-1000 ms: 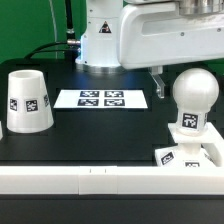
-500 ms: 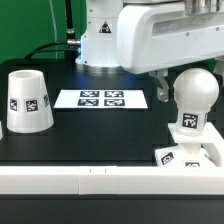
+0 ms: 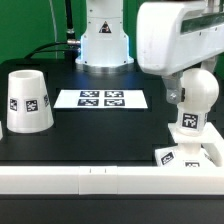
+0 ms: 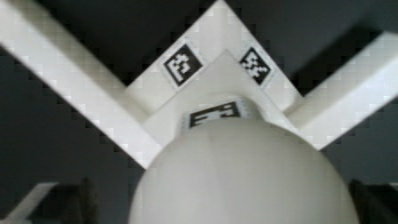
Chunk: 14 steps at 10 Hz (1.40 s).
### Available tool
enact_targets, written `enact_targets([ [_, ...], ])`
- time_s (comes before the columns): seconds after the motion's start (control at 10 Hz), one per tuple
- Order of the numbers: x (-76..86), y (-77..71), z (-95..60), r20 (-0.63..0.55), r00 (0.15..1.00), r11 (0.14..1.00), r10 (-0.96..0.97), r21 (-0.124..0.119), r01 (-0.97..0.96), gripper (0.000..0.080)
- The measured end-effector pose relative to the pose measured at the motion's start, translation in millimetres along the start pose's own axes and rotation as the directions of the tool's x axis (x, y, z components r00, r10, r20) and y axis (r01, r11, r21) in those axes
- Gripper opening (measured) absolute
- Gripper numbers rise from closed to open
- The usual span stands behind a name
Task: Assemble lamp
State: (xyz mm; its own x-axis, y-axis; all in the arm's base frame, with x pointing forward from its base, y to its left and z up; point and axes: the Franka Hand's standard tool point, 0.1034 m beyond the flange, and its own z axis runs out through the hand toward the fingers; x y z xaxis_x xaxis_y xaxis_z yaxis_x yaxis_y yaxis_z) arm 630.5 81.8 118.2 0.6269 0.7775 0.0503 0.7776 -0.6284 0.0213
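white ball-shaped plastic bulb (image 3: 195, 98) upright on flat square white base (image 3: 210, 153), likely for screwing in; gripper (image 3: 172, 90) beside bulb, opening and hold unclear.

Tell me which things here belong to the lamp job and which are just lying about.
Lamp job: shade, bulb, base.
Just there: marker board, table, white front rail.

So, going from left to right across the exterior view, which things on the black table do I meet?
White tapered cup-like plastic shade → thin flat white marker board → white ball-shaped plastic bulb.
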Motion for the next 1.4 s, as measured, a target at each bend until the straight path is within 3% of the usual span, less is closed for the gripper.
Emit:
enact_targets([
  [0.2,1.9,-0.3,-0.4,0.011,0.991,0.990,-0.137,-0.015,0.137,0.0698],
  [0.5,4.8,2.2,-1.1,0.050,0.902,0.902,-0.428,-0.039,0.430,0.0698],
  [1.0,5.0,1.9,-0.8,0.102,0.735,0.736,-0.671,-0.029,0.676,0.0698],
  [1.4,4.6,0.8,1.8,0.129,0.586,0.591,-0.800,-0.004,0.807,0.0698],
])
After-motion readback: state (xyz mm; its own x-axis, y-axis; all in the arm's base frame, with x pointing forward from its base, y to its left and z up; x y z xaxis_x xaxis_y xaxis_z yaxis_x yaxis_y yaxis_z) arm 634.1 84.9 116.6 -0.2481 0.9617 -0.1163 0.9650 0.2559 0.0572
